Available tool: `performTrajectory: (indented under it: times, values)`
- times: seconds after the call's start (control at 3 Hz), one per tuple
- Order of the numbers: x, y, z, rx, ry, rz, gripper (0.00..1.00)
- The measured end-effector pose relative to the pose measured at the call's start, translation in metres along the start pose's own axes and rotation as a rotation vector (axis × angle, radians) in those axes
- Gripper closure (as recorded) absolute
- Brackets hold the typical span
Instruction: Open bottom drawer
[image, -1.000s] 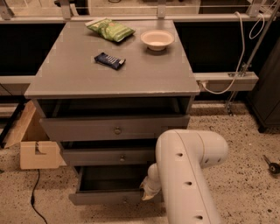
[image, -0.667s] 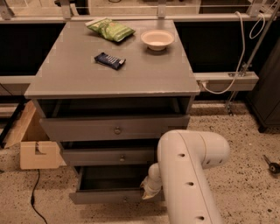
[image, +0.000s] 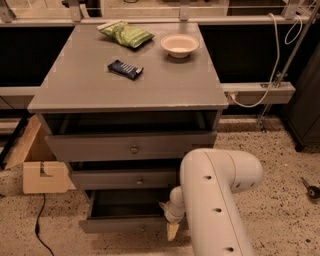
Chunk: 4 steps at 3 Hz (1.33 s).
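Note:
The grey cabinet has three drawers. The bottom drawer (image: 115, 226), with the slimmest front and a small round knob (image: 142, 228), stands pulled out, and its dark inside shows from above. My gripper (image: 171, 225) hangs at the drawer's front edge, just right of the knob, at the end of my white arm (image: 215, 200). The arm hides the right part of the bottom and middle drawer fronts. The middle drawer (image: 120, 179) and the top drawer (image: 100, 146) each stand slightly out.
On the cabinet top (image: 150, 85) lie a green snack bag (image: 126, 33), a white bowl (image: 179, 45) and a dark wrapped bar (image: 125, 69). A cardboard box (image: 42, 172) stands on the floor at the left, with a black cable (image: 40, 225) beside it.

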<state>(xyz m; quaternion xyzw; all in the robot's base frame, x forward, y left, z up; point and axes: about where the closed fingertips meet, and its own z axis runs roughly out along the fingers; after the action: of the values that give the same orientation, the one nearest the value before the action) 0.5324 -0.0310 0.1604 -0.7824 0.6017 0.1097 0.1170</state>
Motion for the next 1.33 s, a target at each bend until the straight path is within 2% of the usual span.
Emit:
performTrajectory:
  times: [0.33,0.67,1.0,1.33]
  values:
    - [-0.004,0.004,0.002,-0.014,-0.038,0.015,0.0]
    - [-0.012,0.017,0.005,-0.03,-0.145,0.079,0.0]
    - [-0.018,0.031,0.004,-0.037,-0.197,0.153,0.16]
    - [-0.021,0.049,0.009,-0.059,-0.201,0.232,0.39]
